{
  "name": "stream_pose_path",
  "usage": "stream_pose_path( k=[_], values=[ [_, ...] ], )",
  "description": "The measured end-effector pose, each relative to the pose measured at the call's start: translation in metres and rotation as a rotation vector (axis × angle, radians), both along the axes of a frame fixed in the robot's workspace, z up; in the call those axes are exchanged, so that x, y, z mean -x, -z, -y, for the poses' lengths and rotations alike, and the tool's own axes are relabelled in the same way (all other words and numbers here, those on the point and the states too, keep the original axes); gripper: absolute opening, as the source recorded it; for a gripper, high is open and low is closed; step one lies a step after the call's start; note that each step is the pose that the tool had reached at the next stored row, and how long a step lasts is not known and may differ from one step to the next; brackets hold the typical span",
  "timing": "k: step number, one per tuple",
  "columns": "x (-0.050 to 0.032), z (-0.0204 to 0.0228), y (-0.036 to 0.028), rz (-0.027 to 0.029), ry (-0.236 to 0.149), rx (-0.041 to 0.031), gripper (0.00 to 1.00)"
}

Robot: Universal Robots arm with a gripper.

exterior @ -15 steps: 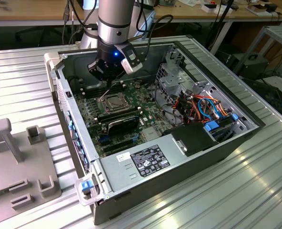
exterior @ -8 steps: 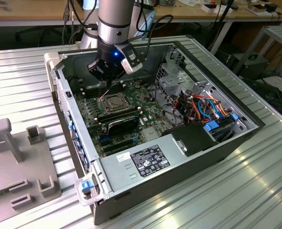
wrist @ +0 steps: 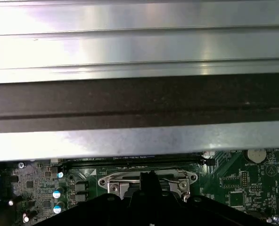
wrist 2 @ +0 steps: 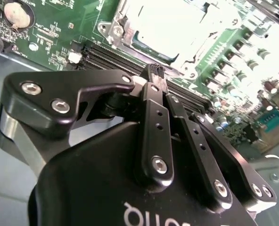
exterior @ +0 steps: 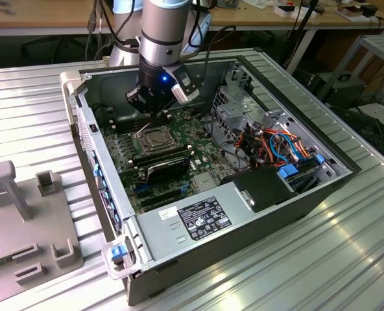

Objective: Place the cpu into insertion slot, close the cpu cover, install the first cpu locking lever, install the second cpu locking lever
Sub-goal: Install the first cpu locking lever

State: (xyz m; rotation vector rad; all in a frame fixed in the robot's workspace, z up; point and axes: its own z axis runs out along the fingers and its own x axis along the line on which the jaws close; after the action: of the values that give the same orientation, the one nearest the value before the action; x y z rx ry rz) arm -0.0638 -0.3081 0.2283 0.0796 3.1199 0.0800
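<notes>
Reaching down into the open computer case (exterior: 244,241), the gripper (exterior: 154,118) hangs just over the socket (wrist: 177,178), its fingers (wrist 2: 151,117) drawn narrow together with nothing visible between them. The chip (wrist 2: 172,23) lies in the socket, its pale metal top bright beneath the fingertips. Long black memory slots (wrist 2: 109,56) run just beside the socket, a black card (exterior: 167,167) lies near it, and orange and blue cables (exterior: 279,146) bunch well apart toward the exterior view's right.

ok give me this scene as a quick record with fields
setting: open computer case on a ribbed metal table
gripper: fingers together, over the socket frame
chip: sits inside the frame, silver top showing
memory slots: long, black, beside the frame
contact: cannot tell whether the gripper touches anything
</notes>
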Motion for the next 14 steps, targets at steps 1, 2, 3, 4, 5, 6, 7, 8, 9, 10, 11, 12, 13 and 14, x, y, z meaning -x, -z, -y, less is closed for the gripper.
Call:
stream_pose_path(
  k=[1, 2, 3, 4, 5, 6, 7, 8, 9, 10, 11, 12, 13, 14],
  values=[
    [-0.0017, -0.0004, 0.0018, -0.0001, 0.000, 0.0001, 0.11],
    [-0.0032, -0.0007, 0.0033, -0.0001, 0.000, 0.0002, 0.11],
    [-0.0054, -0.0012, 0.0054, -0.0001, 0.000, 0.0001, 0.11],
    [-0.0067, -0.0016, 0.0067, -0.0001, 0.000, 0.0001, 0.11],
    [-0.0099, -0.0025, 0.0101, 0.0000, 0.000, 0.0001, 0.11],
    [-0.0113, -0.0029, 0.0116, 0.0000, 0.000, 0.0000, 0.11],
    [-0.0123, -0.0033, 0.0130, -0.0001, 0.000, 0.0001, 0.11],
    [-0.0124, -0.0034, 0.0139, 0.0000, 0.000, 0.0000, 0.11],
    [-0.0125, -0.0036, 0.0144, 0.0000, -0.001, 0.0002, 0.11],
    [-0.0124, -0.0041, 0.0149, -0.0001, -0.001, 0.0003, 0.11],
    [-0.0124, -0.0046, 0.0154, -0.0001, -0.002, 0.0003, 0.11],
    [-0.0125, -0.0051, 0.0160, 0.0000, -0.003, 0.0001, 0.11],
    [-0.0125, -0.0053, 0.0165, 0.0000, -0.003, 0.0000, 0.11],
    [-0.0130, -0.0054, 0.0170, -0.0003, -0.003, 0.0002, 0.11]
  ],
)
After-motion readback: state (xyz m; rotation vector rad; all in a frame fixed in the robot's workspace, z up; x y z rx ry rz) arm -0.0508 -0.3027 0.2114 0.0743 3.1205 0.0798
